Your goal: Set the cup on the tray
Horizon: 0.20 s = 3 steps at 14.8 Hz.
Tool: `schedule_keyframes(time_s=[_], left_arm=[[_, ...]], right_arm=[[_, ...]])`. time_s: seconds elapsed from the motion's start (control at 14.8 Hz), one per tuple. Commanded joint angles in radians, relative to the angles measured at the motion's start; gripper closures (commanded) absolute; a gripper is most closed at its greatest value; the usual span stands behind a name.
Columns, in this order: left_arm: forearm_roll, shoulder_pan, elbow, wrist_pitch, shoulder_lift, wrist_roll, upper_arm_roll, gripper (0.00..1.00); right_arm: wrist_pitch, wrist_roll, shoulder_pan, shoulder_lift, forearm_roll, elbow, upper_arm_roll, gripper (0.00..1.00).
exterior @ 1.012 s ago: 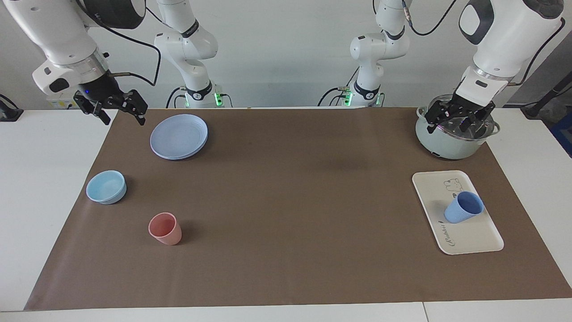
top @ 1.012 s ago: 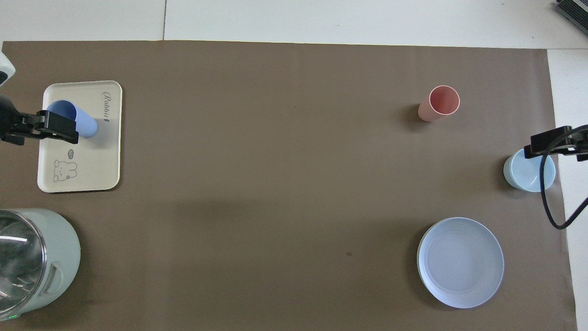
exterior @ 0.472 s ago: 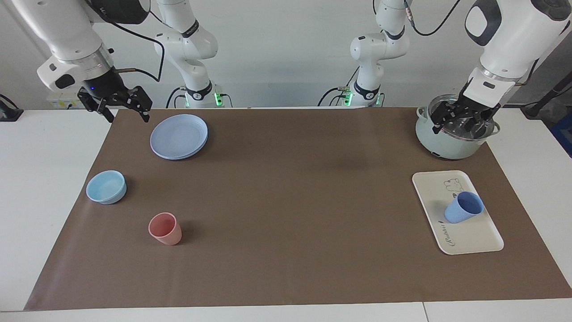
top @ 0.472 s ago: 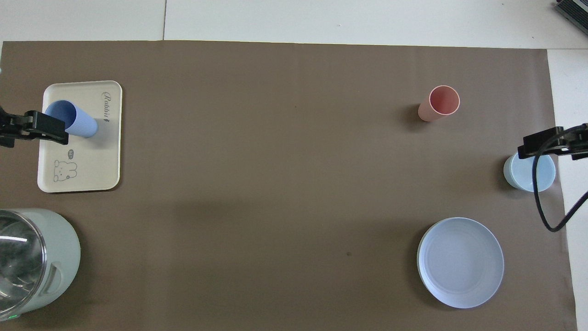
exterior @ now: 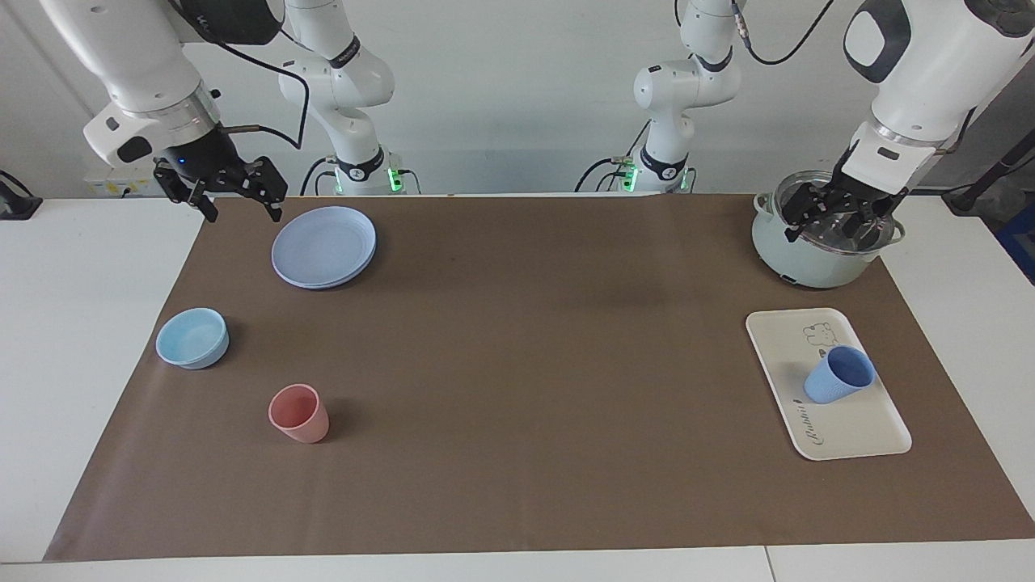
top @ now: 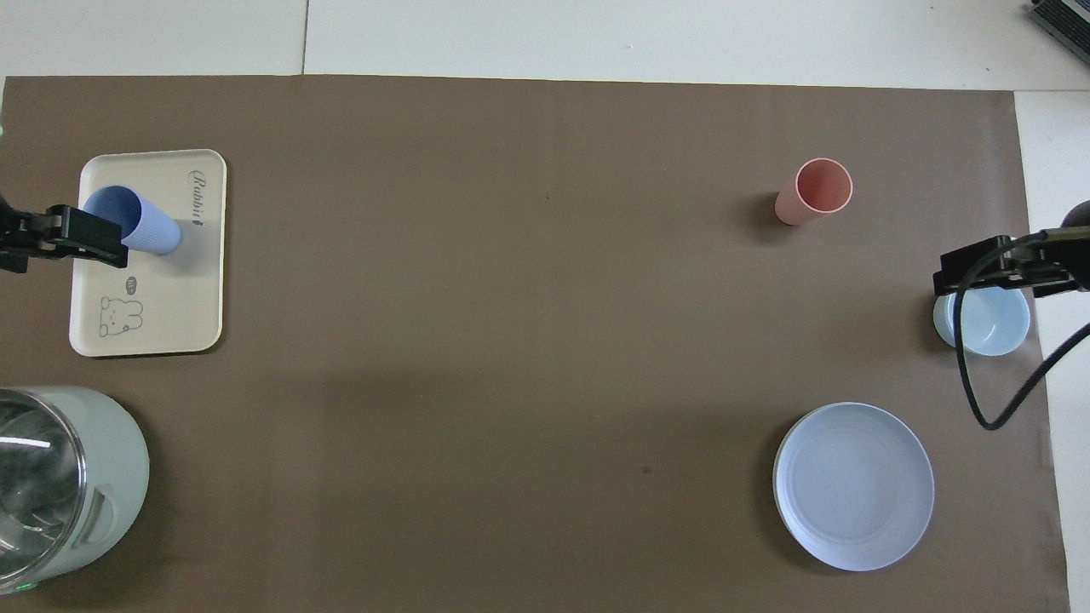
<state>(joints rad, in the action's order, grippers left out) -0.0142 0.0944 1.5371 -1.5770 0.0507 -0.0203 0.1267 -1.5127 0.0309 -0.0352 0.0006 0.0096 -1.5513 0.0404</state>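
The periwinkle-blue cup (exterior: 839, 376) stands upright on the cream-white tray (exterior: 853, 432) with the bear drawing, at the left arm's end of the table. Nothing touches it. The cup (top: 140, 226) and tray (top: 170, 315) also show in the overhead view. My left gripper (exterior: 833, 225) is open and empty. It hangs high in the air, showing in front of the pot and well clear of the cup. In the overhead view it (top: 51, 243) covers the tray's outer edge. My right gripper (exterior: 238, 198) is open and empty, raised beside the plates.
A pale green pot (exterior: 808, 259) with a glass lid stands nearer to the robots than the tray. At the right arm's end are stacked blue plates (exterior: 323, 246), a light-blue bowl (exterior: 192, 338) and a salmon-pink tumbler (exterior: 299, 414). A brown mat (exterior: 517, 364) covers the table.
My left gripper has barely moved. My right gripper has shifted toward the plates. The cup has stayed on the tray.
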Motion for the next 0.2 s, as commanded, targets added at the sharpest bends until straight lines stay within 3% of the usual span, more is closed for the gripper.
schedule_keyframes(time_s=[0.0,0.13], left_arm=[[-0.006,-0.008,0.023,-0.026,-0.025,0.013,0.002,0.0],[-0.006,-0.01,0.025,-0.035,-0.025,0.011,0.007,0.0]], right_arm=[[-0.012,0.02,0.004,-0.008,-0.017,-0.015,-0.007,0.0],[-0.014,0.015,0.004,-0.008,-0.017,-0.015,-0.007,0.0]])
